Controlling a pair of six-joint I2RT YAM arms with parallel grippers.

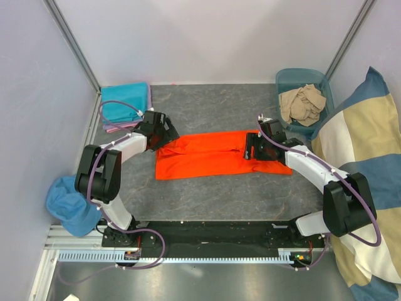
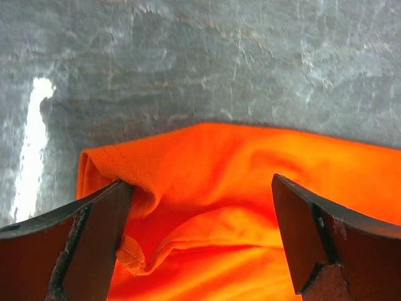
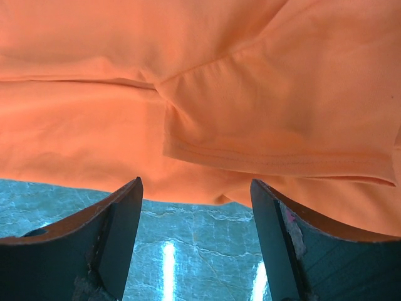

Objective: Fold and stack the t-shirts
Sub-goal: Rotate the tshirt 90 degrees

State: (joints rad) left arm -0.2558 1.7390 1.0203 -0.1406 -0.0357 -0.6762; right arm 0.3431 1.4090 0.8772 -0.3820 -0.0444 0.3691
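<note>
With the orange t-shirt (image 1: 213,160) lying as a long band across the middle of the table (image 1: 207,106), and the left gripper (image 1: 165,134) and right gripper (image 1: 254,150) over its ends, jaws apart and empty, each should pinch every layer at its edge before lifting evenly

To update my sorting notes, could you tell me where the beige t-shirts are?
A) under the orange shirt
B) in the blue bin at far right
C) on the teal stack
B: the beige t-shirts lie crumpled inside the blue bin at far right.
</note>
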